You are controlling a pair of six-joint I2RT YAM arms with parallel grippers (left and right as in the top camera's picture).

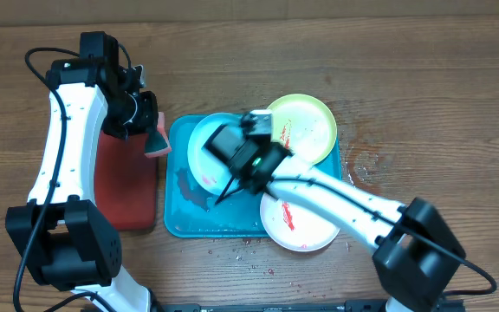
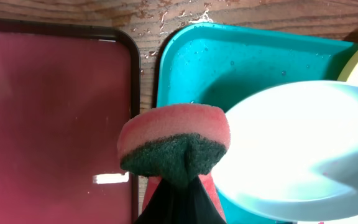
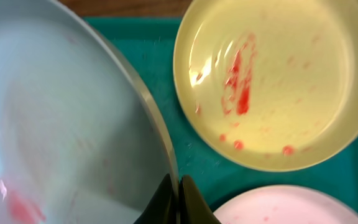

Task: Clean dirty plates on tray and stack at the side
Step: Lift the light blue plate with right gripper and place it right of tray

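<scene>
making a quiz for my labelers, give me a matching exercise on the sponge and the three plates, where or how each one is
1 sponge
2 blue plate
3 yellow-green plate
4 white plate

a rim pinched by right gripper
b far right corner of tray
c held by left gripper
d overhangs tray's near edge

Pairs: 1-c, 2-a, 3-b, 4-d

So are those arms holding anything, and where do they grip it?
The left gripper pinches a pink-and-green sponge by one end; the right gripper clamps the light blue plate by its rim.
</scene>
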